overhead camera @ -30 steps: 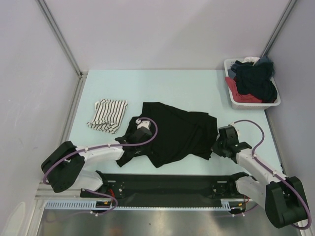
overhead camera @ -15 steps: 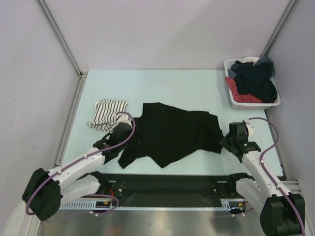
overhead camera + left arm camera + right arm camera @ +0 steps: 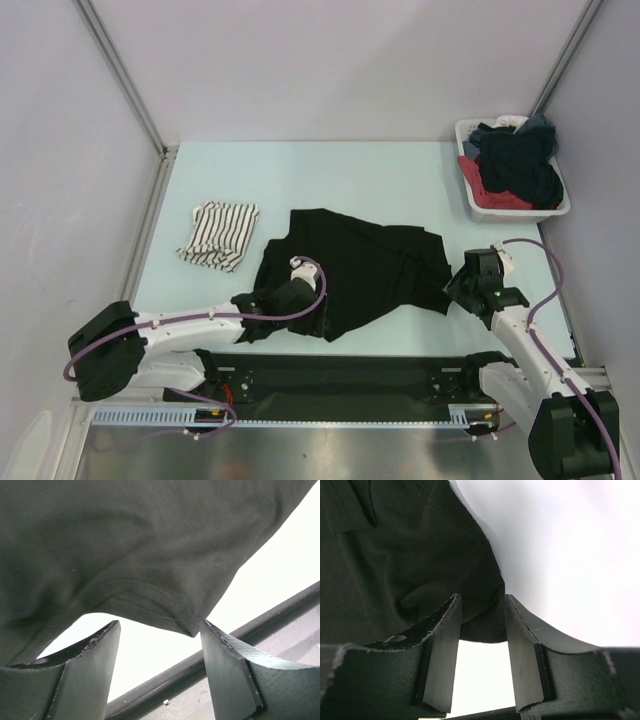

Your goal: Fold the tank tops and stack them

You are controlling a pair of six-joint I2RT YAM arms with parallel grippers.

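Clearly, the black top (image 3: 370, 265) lies spread but rumpled in the middle of the table (image 3: 380, 175). It is matte and dark, with creases running across it and an uneven outline. Left of it and apart from it, we see the striped top (image 3: 220, 235), white with thin black lines, lying as a small rumpled rectangle. Over the black top's near-left part hangs the left gripper (image 3: 160, 630). Its fingers (image 3: 87, 665) stand wide apart, and a stitched hem sags between them, unpinched. At the black top's right edge sits the right gripper (image 3: 481, 605), its fingers (image 3: 442, 645) partly open over a dark fold. They do not grip it.
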